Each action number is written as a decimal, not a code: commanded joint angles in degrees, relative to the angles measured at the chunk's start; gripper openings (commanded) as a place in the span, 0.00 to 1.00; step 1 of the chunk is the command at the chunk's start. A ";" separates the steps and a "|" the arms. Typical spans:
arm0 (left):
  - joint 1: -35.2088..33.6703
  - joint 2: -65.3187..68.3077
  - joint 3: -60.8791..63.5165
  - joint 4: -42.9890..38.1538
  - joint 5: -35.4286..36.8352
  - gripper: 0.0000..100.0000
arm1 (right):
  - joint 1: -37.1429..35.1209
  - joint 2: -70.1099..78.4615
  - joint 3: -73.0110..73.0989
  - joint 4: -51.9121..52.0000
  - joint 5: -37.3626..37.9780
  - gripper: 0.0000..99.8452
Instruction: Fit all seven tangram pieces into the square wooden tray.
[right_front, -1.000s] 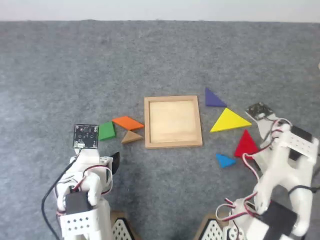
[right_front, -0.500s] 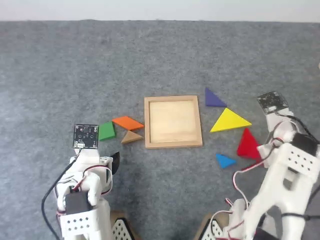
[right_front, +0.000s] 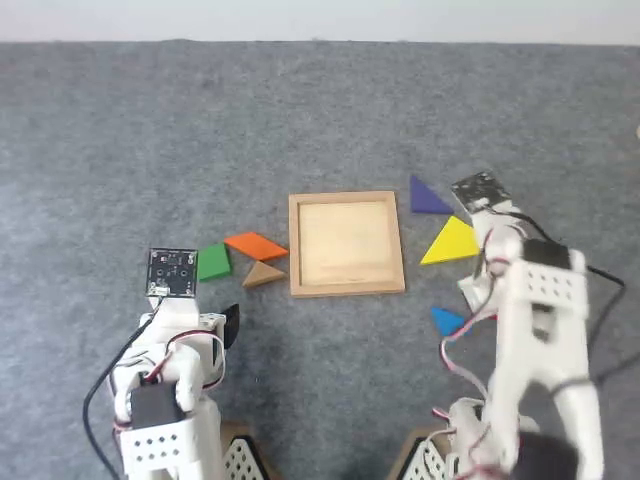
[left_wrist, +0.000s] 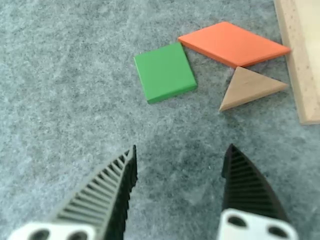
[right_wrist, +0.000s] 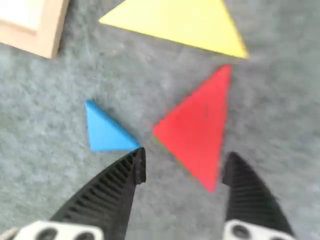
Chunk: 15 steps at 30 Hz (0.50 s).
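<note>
The square wooden tray (right_front: 346, 243) lies empty at the table's middle. Left of it are a green square (right_front: 213, 262), an orange parallelogram (right_front: 256, 245) and a tan triangle (right_front: 263, 273). Right of it lie a purple triangle (right_front: 428, 196), a yellow triangle (right_front: 450, 243) and a small blue triangle (right_front: 448, 320). My right arm (right_front: 530, 300) hangs over the spot beside the blue piece. My right gripper (right_wrist: 185, 167) is open just above the red triangle (right_wrist: 197, 130), with the blue triangle (right_wrist: 105, 132) beside one finger. My left gripper (left_wrist: 180, 165) is open and empty, short of the green square (left_wrist: 165, 72).
Grey felt covers the whole table. The left arm (right_front: 170, 360) stands at the front left, the right arm's base at the front right. The tray's edge (left_wrist: 300, 60) lies close past the tan triangle (left_wrist: 250, 87).
My right arm has swung left toward the tray and now covers the red triangle in the high view. The left arm and all pieces have stayed put.
</note>
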 joint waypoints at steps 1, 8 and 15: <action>-0.26 -0.62 -0.40 0.18 -0.44 0.27 | -1.10 10.33 -6.77 -2.07 -3.16 0.29; -0.26 -0.62 -0.40 0.18 -0.44 0.27 | -0.66 22.55 -14.33 -2.68 -4.22 0.29; -0.26 -0.62 -0.40 0.18 -0.44 0.27 | 2.86 24.75 -14.68 -5.49 -3.87 0.29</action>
